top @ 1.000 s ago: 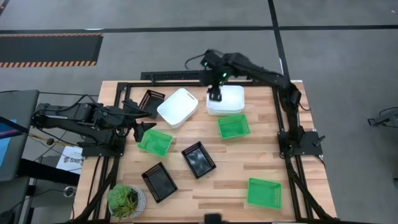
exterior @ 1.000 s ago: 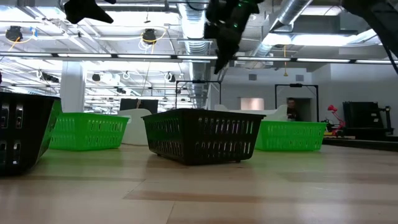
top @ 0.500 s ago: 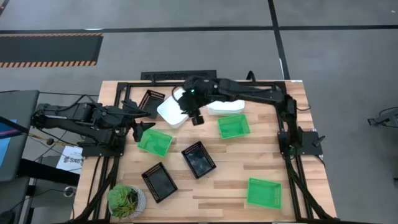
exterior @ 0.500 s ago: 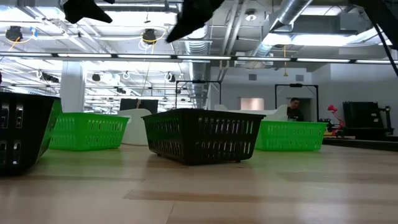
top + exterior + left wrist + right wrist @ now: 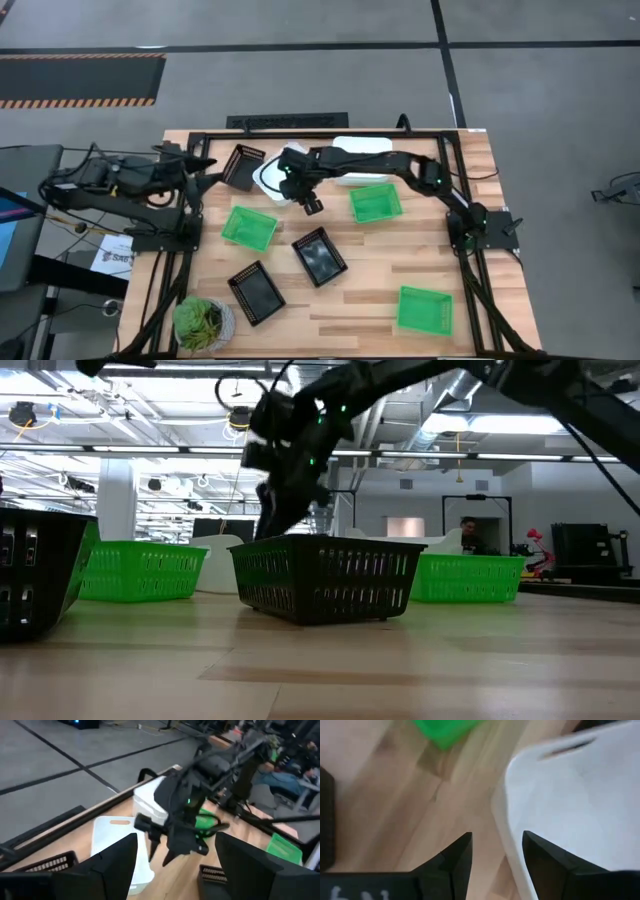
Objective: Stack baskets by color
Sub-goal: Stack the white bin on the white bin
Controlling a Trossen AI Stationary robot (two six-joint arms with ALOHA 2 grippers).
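Observation:
A single white basket [image 5: 266, 178] [image 5: 570, 800] rests flat on the table at the far middle. My right gripper [image 5: 308, 201] [image 5: 496, 856] stands open over its near rim, slanting down, with one finger on each side of the rim [image 5: 509, 837]. No touch shows. A stack of white baskets [image 5: 362, 150] stands to its right. Green baskets [image 5: 248, 227] [image 5: 376, 203] [image 5: 425, 310] and black baskets [image 5: 243, 165] [image 5: 320, 256] [image 5: 256, 293] lie singly about the table. My left gripper [image 5: 198, 165] [image 5: 175, 870] is open at the far left, raised, holding nothing.
A potted plant [image 5: 203, 322] stands at the near left corner. The black frame rail [image 5: 300, 132] runs along the far edge behind the white baskets. Bare wood [image 5: 360, 290] lies in the near middle. A person [image 5: 470, 535] shows far off in the room.
My right gripper has swung from above the white stack toward the table's left and down, rolling as it went, to the single white basket's near rim. My left gripper has drawn back toward the table's left edge and risen.

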